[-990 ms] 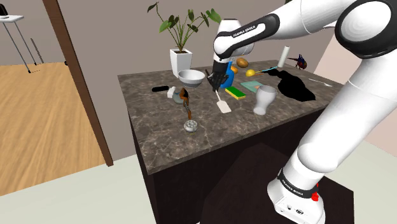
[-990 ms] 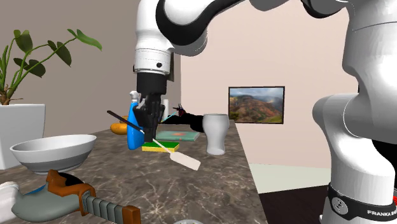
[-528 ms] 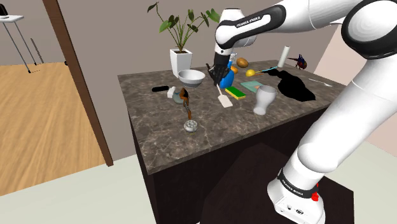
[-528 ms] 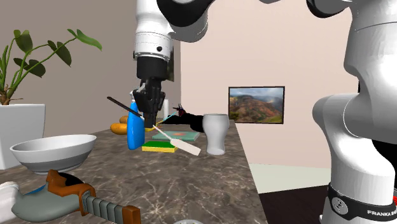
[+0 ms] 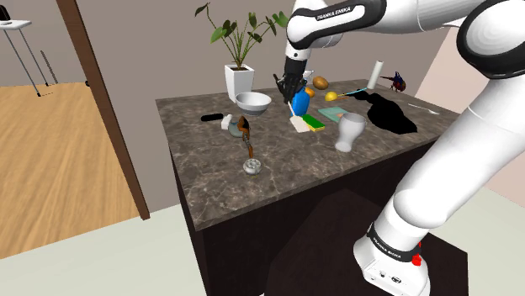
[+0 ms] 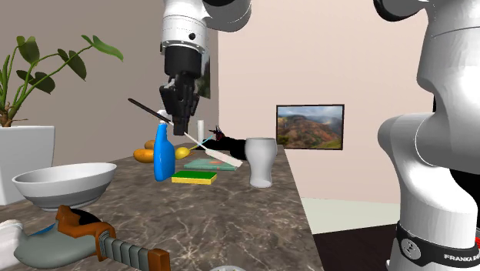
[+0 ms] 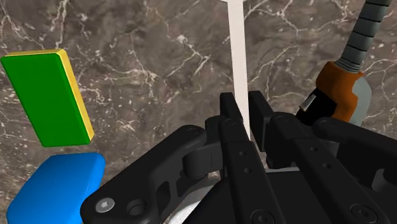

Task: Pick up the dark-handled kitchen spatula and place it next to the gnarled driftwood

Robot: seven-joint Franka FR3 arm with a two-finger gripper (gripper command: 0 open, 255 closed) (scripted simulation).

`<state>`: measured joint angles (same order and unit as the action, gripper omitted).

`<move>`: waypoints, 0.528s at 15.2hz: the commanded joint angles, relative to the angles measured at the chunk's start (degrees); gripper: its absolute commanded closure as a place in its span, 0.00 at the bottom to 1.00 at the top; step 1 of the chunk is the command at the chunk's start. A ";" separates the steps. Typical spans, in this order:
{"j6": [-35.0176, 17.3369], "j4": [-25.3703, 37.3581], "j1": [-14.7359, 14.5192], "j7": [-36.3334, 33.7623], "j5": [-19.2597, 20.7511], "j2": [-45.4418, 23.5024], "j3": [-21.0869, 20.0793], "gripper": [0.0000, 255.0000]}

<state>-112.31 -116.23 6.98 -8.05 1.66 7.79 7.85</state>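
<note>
The spatula has a thin dark handle and a white shaft and blade. It hangs tilted in the air above the marble counter, near the blue bottle. My gripper is shut on its shaft. In the wrist view the two fingers clasp the white shaft. In the shoulder view the gripper is beside the bottle and the white blade hangs beside the green-and-yellow sponge. A black gnarled lump, the likely driftwood, lies at the counter's far right in that view.
A white bowl and a potted plant stand to the left of the gripper. A white goblet stands between the sponge and the black lump. An orange-brown tool with a ridged grey handle lies near the counter's middle. A teal board lies by the sponge.
My gripper has risen with the spatula in it, lifting the blade well off the counter. It is beside the blue bottle.
</note>
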 commanded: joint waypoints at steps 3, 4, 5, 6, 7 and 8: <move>1.06 -1.42 1.06 2.14 0.43 2.51 1.26 1.00; 1.00 -2.55 1.60 3.23 0.67 3.63 1.92 1.00; 0.97 -3.62 2.15 4.33 0.93 4.71 2.60 1.00; 0.95 -4.62 2.70 5.44 1.22 5.74 3.31 1.00; 0.96 -5.56 3.26 6.57 1.52 6.73 4.02 1.00; 0.98 -6.43 3.83 7.71 1.84 7.67 4.77 1.00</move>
<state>-111.31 -121.55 10.09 -1.89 3.14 14.31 11.66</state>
